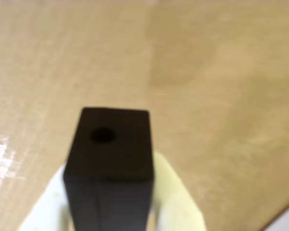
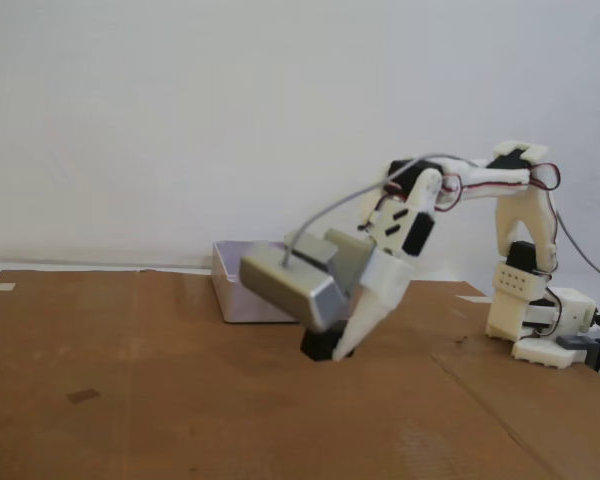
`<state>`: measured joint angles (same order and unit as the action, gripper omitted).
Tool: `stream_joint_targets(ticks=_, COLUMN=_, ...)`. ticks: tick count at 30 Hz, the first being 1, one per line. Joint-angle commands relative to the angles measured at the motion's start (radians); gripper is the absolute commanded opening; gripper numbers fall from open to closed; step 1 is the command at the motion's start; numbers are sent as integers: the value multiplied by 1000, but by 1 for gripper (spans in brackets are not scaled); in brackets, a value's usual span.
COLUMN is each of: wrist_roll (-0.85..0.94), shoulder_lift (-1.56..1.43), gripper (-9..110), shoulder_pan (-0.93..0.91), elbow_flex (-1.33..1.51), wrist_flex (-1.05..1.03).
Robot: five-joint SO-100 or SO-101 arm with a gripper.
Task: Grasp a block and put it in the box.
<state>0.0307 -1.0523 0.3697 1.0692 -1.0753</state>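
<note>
Clamped between the pale fingers of the gripper (image 1: 111,211), the block (image 1: 111,144) looked rigid, light and smooth, best pinched across its long flat sides; the box (image 2: 230,295) sat just behind the gripper.

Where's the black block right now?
In the fixed view the block sits low near the middle, between the gripper fingers, just in front of the box. The wrist view shows it bottom centre between the cream fingers.
</note>
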Motion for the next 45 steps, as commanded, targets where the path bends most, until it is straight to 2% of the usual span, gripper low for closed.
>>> stream_joint_targets(ticks=1, wrist_roll=-6, shoulder_lift=-227, gripper=0, shoulder_pan=-46, elbow_flex=-83, wrist_flex=6)
stream_joint_targets(ticks=20, wrist_roll=5, shoulder_lift=-393, gripper=0, shoulder_pan=-313, elbow_flex=-83, wrist_flex=6)
stream_joint_targets(ticks=45, wrist_roll=-3, shoulder_lift=-442, gripper=0, shoulder_pan=-669, elbow_flex=-63, wrist_flex=6)
